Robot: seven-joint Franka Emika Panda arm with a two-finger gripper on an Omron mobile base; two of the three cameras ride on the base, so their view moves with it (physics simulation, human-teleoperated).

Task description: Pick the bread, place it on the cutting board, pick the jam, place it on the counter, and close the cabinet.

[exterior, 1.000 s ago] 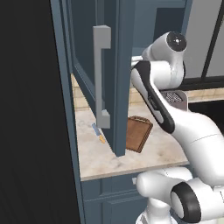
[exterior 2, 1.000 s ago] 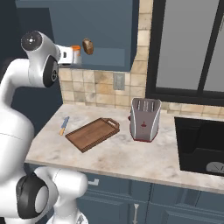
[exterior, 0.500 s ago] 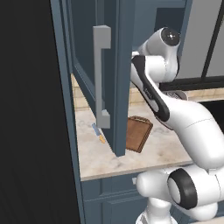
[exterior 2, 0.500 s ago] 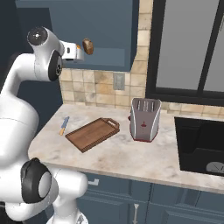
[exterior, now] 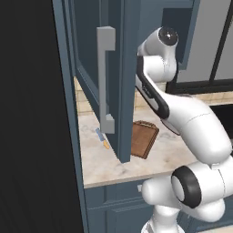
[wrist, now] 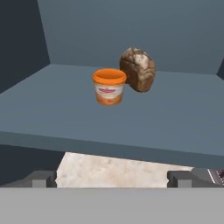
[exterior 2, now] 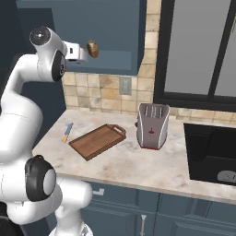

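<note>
On the blue-grey shelf of the open cabinet [wrist: 131, 26] stands the jam [wrist: 109, 86], a short orange jar. The bread [wrist: 138, 69], a tan-brown lump, sits just behind it to the right. My gripper [wrist: 111, 179] is open and holds nothing, a short way in front of the shelf edge and level with it. From the right base view, the gripper [exterior 2: 84, 53] is raised just left of the bread [exterior 2: 92, 49]. The dark-brown cutting board [exterior 2: 98, 141] lies bare on the counter [exterior 2: 138, 166] below. The cabinet door [exterior: 107, 82] stands swung open.
A silver toaster [exterior 2: 152, 125] stands right of the board. A small knife [exterior 2: 67, 132] lies on the counter to the board's left. A dark sunken unit [exterior 2: 212, 152] sits at the counter's right end. The open door's long handle [exterior: 105, 79] hangs left of my arm.
The arm's upper links have swung up and closer to the cabinet, bringing the hand nearer the shelf. The jaws have stayed open. Bread, jam and board have not moved.
</note>
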